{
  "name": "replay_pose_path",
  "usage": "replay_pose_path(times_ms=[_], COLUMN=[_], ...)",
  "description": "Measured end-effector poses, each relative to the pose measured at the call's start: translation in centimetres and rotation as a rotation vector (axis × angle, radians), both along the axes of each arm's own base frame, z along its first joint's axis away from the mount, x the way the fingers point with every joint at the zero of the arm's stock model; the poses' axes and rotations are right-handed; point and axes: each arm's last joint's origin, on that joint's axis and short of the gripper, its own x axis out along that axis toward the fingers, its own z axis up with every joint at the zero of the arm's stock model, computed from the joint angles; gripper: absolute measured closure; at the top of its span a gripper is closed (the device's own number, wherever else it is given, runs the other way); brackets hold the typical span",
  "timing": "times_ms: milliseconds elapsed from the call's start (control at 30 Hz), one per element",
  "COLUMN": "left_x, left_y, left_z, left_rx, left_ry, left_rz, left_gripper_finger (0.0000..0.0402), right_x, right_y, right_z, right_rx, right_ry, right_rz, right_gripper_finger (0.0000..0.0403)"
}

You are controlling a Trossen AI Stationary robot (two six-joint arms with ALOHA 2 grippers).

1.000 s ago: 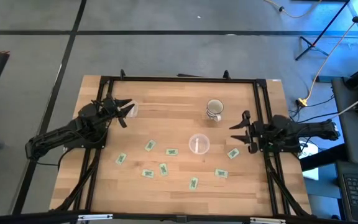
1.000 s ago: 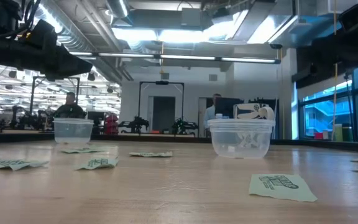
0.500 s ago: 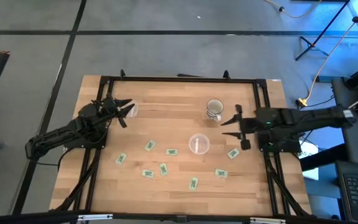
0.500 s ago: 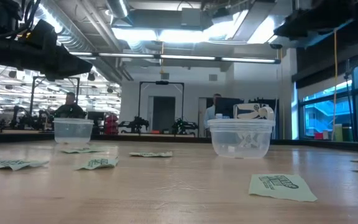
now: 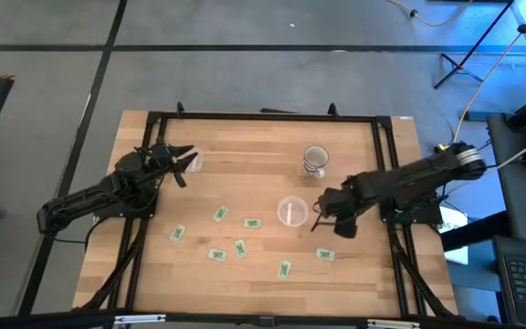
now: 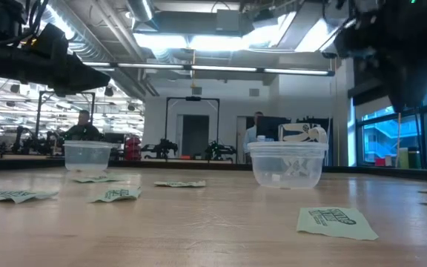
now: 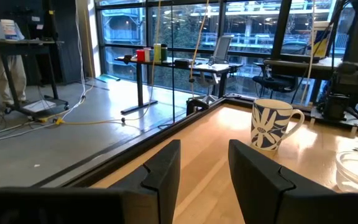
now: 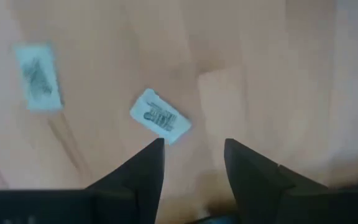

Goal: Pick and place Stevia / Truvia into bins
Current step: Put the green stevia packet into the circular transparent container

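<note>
Several pale green sachets lie flat on the wooden table, among them one at the near right [image 5: 324, 255], one beside it [image 5: 284, 269] and one at the middle [image 5: 252, 222]. One clear cup [image 5: 291, 211] stands mid-table. Another clear cup [image 5: 195, 162] stands at the far left. My right gripper [image 5: 318, 219] is open and empty, above the table just right of the middle cup. In its wrist view the open fingers [image 8: 192, 149] stand over a sachet [image 8: 160, 121], apart from it. My left gripper [image 5: 185, 162] is open and empty beside the far-left cup.
A white mug with dark markings [image 5: 315, 161] stands behind the middle cup; it also shows in the left wrist view [image 7: 272, 124]. A dark frame [image 5: 263, 117] runs along the table's edges. In the low view a sachet [image 6: 337, 222] lies near the camera.
My right gripper has swung from the table's right edge toward the middle cup and a little toward the near edge, tipping to point down at the table. It now covers the sachet that lay right of the cup. Its fingers stay open.
</note>
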Motion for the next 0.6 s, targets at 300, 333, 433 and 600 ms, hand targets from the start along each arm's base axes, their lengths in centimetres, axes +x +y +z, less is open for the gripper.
replay_pose_path(times_ms=[300, 333, 433, 600], left_x=[0.0, 0.0, 0.0, 0.0], left_y=[0.0, 0.0, 0.0, 0.0], left_z=[0.0, 0.0, 0.0, 0.0], left_rx=[0.0, 0.0, 0.0, 0.0], left_ry=[-0.001, -0.001, -0.001, -0.001], left_rz=[0.003, 0.003, 0.003, 0.003], left_gripper_finger=[0.0272, 0.0272, 0.0272, 0.0272], right_x=[0.2, 0.0, -0.8, -1.4], right_y=[1.7, 1.9, 2.3, 2.9], right_z=[-4.0, -4.2, -5.0, -6.3], right_rx=[-0.034, -0.033, -0.028, -0.005], right_ry=[0.107, 0.115, 0.15, 0.146], right_rz=[-0.114, -0.05, 0.16, 0.411], right_gripper_finger=[0.0232, 0.0232, 0.0232, 0.0232])
